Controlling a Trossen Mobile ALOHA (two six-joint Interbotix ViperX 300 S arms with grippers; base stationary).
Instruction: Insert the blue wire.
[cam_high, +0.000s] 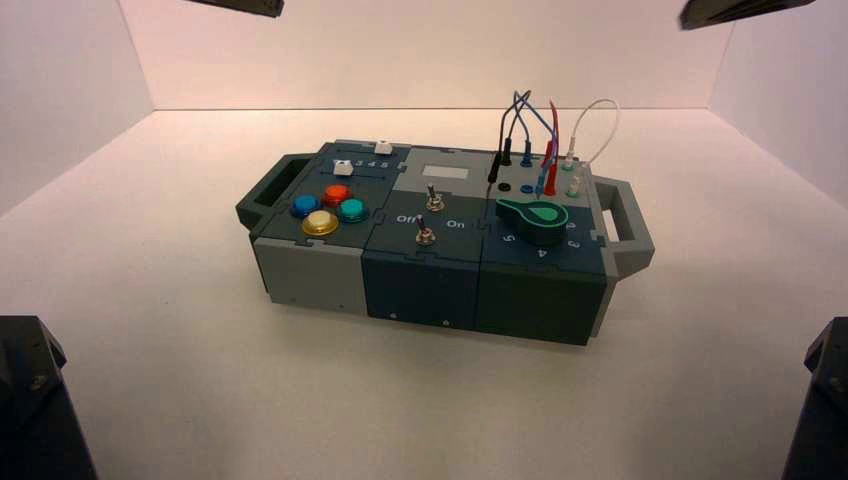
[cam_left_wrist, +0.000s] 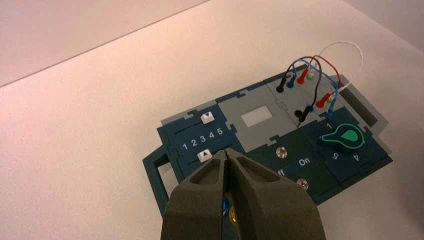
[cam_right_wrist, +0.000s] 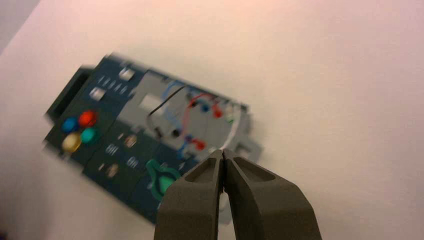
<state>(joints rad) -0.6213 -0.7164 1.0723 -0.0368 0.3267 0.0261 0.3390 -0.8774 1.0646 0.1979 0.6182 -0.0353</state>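
The left hand (cam_left_wrist: 226, 151) hangs raised toward the left side, its tips pressed together with nothing between them; it looks parked, with no part in this step. Under it sits the box (cam_high: 312, 280) on the counter (cam_high: 180, 330), with two white sliders (cam_high: 343, 168) and four coloured buttons (cam_high: 352, 210) at its left end, and two switches (cam_high: 425, 237) in the middle. Right of the display (cam_high: 445, 172) come the sockets. The black wire (cam_left_wrist: 320, 75) has one plug in the far row and the other tilted beside the near black socket (cam_left_wrist: 299, 113). The blue wire (cam_left_wrist: 312, 67) arches from its plug (cam_left_wrist: 291, 82) seated in the far row to its loose plug (cam_left_wrist: 331, 109), which leans just right of the bare near blue socket (cam_left_wrist: 310, 108), close to the near red plug (cam_left_wrist: 322, 100) and the knob (cam_high: 540, 222). The red and white wires rise beside it. The right hand (cam_right_wrist: 223, 152) is up off the box's right side, tips together and holding nothing. So the step in hand seems to be the approach: that hand would have to spread, come down on the loose blue plug without snagging the red wire, lift it upright, centre it over the blue socket and press straight down.
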